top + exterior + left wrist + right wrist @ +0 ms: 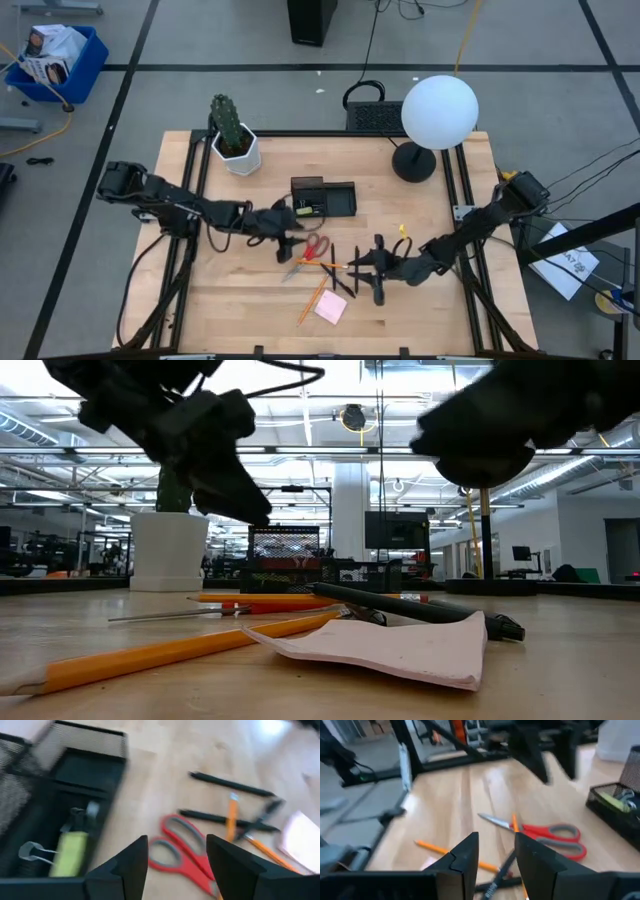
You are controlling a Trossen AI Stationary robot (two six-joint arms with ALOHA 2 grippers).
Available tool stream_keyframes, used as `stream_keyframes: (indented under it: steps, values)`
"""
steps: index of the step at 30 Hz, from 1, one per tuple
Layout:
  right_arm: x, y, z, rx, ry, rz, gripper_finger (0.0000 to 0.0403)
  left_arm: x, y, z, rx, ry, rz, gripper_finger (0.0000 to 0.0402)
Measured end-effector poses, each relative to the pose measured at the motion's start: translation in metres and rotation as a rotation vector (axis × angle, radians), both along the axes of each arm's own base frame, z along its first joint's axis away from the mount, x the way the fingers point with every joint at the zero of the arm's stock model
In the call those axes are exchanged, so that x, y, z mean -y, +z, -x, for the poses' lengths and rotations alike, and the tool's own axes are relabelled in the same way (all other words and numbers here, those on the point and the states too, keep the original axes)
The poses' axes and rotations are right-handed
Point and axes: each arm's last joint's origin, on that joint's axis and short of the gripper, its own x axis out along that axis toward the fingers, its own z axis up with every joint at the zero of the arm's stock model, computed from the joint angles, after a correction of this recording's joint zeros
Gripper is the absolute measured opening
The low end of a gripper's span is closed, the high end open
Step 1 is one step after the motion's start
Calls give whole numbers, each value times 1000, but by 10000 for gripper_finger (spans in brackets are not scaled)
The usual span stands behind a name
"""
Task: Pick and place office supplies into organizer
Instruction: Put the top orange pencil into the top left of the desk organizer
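The red-handled scissors point(312, 250) lie flat on the table in front of the black organizer point(323, 197). Black pens point(347, 272), orange pencils point(314, 297) and the pink sticky-note pad point(331, 307) lie nearer the near edge. My left gripper point(290, 238) is open and hovers just left of the scissors. In its wrist view, the left gripper point(177, 862) has the scissors' handles point(172, 851) showing between its fingers. My right gripper point(368, 268) is open over the pens. In its own view, the right gripper point(496, 851) looks toward the scissors point(547, 836). The organizer point(65, 815) holds a yellow-green item and a clip.
A white cactus pot point(235, 148) stands toward the far left corner and a lamp with a white globe point(438, 112) toward the far right. In the low view, the pad point(390, 645) and a pencil point(150, 655) lie closest to the near edge. Bare wood shows left of the scissors.
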Motion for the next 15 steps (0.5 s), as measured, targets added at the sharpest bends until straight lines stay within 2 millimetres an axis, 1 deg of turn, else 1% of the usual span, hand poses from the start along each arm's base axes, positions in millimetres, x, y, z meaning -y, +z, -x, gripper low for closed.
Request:
stream_keyframes:
  steps: [3,6,12,15]
  values:
    - [-1,-12,-7,-48,33,49,118,20,-4,7,-47,-71,6,194]
    - [0,-16,-13,-61,58,97,118,38,-5,13,-71,-96,19,187]
    - [6,-20,-14,-106,28,142,118,74,-2,24,-22,-144,42,176]
    - [8,-27,-11,-179,7,131,118,89,0,31,7,-153,24,172]
